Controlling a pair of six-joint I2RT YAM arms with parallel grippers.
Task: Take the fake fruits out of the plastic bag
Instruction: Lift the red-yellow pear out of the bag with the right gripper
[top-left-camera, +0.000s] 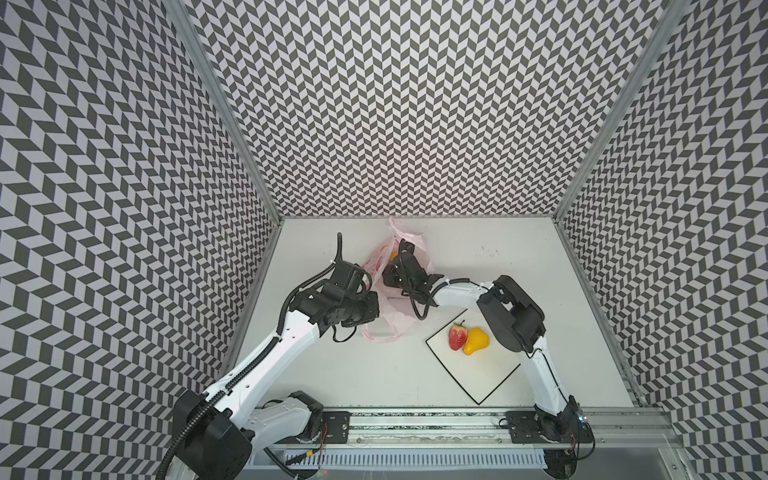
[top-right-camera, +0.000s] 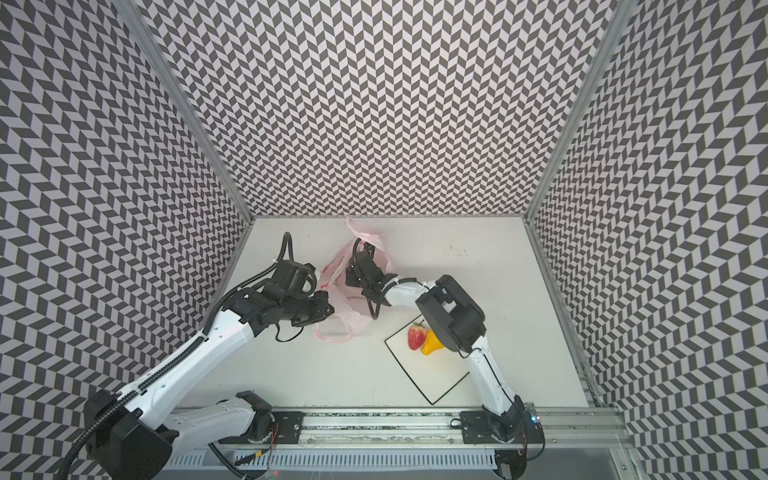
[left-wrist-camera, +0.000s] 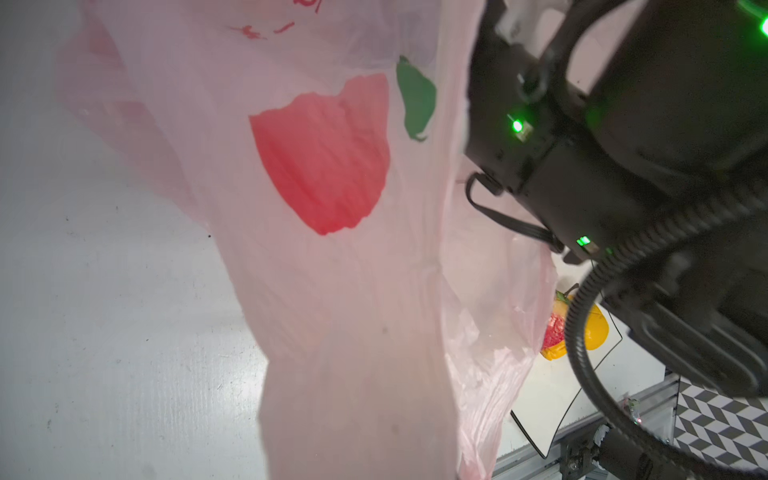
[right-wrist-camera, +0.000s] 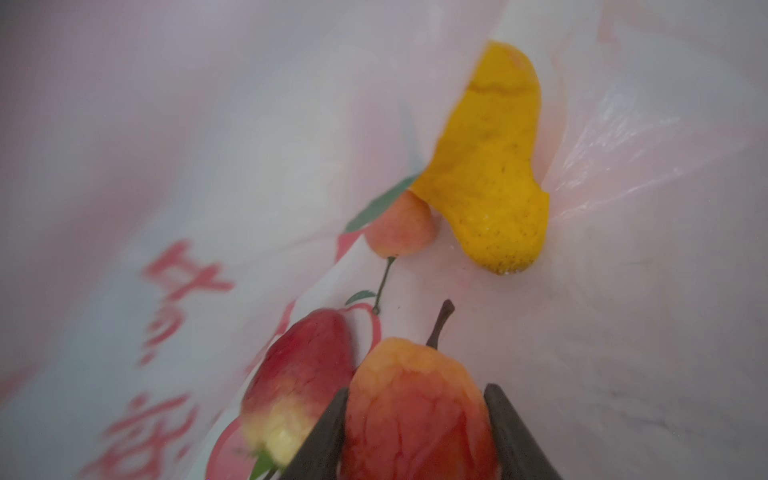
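Reaching deep into the plastic bag (top-left-camera: 388, 322), the right fingers (right-wrist-camera: 326, 440) press on both sides of a red-orange fruit (right-wrist-camera: 415, 415) with a dark stem, gripping its round body behind the stem. Three more fake fruits lie in the bag with it. A red strawberry (right-wrist-camera: 299, 374) touches the outside of one finger, and a small pink cherry (right-wrist-camera: 401, 226) and a yellow fruit (right-wrist-camera: 490, 166) sit farther in. Two are already out: a second strawberry (top-left-camera: 457, 337) and a yellow pear (top-left-camera: 477, 341) touch each other on the white board (top-left-camera: 478, 382), which lies on the surface (top-left-camera: 332, 374) near the bag. The left fingers are hidden in every view (their own wrist blocks them from above), yet they are closed. The bag stretches away from that wrist camera, which suggests they pinch its edge to hold the mouth up.

Several things could go wrong from here, as I judge it. The held fruit is glossy and tapered, so a hurried pull could squirt it out of the grip. The red strawberry against the finger may be dragged or knocked along. The thin plastic could snag on a finger at the mouth. If the left pinch slips, the whole bag would ride up with the right arm instead of letting the fruit go.
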